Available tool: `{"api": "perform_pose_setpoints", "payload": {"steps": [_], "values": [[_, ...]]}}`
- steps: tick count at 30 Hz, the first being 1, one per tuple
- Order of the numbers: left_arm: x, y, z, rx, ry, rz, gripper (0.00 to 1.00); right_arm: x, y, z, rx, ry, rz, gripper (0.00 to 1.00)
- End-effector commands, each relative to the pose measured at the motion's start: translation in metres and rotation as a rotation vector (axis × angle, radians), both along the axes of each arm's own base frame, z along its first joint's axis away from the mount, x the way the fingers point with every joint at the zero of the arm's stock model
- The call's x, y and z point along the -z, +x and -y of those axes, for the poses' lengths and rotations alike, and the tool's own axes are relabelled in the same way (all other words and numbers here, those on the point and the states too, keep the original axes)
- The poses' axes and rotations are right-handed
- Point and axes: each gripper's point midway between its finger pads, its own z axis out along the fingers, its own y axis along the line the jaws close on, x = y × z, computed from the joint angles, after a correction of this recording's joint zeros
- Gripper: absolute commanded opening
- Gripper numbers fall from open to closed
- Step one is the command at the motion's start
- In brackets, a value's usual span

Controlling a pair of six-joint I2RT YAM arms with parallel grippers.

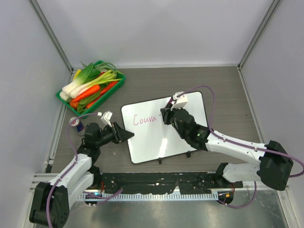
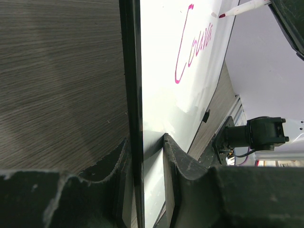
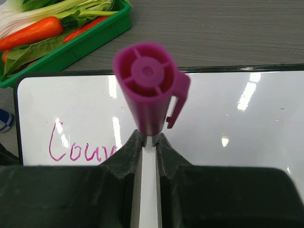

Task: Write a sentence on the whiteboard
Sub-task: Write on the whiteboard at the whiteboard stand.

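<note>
Overhead and wrist views of 2 arms at a whiteboard point(image 1: 156, 142). The board sits tilted on the grey wood-grain table point(image 1: 228, 90), near its middle and turned slightly. Its 2 black clips point(image 1: 160, 161) sit on the long edge nearest the arm bases.

We see the left gripper point(image 1: 127, 135) clenched on the board's left edge. In the left wrist view its 2 fingers point(image 2: 178, 161) pinch the thin black frame, 1 on each face.

The right gripper point(image 1: 168, 114) reaches over the board's upper middle and grasps a magenta marker point(image 3: 151, 90). In the right wrist view the capped rear end of the marker faces the camera. The left wrist view shows the tip point(image 2: 221, 15) just off the white surface.

The sentence point(image 1: 145, 119) stands in pink cursive on the left half of the board. We read 5 letters of it, "Couva", with the marker tip past the last letter.

At the far left of the table a green tray point(image 1: 116, 85) holds carrots and leafy greens point(image 1: 88, 85). A small can point(image 1: 78, 124) stands beside the left arm.
</note>
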Motion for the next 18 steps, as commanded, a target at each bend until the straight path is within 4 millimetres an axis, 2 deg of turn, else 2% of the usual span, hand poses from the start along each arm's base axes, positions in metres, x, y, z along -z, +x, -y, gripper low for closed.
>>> {"api": "perform_pose_setpoints", "payload": {"steps": [1,10,18], "values": [[-0.005,0.006,-0.001,-0.002,0.02,0.063,0.0,-0.022,0.01,-0.006,0.018,0.048,0.043,0.01],[-0.005,0.006,-0.001,0.0,0.019,0.066,0.0,-0.012,0.003,-0.014,-0.044,0.035,0.015,0.01],[-0.004,0.006,-0.001,0.0,0.02,0.062,0.0,0.0,-0.007,-0.008,-0.068,0.02,-0.011,0.01]]}}
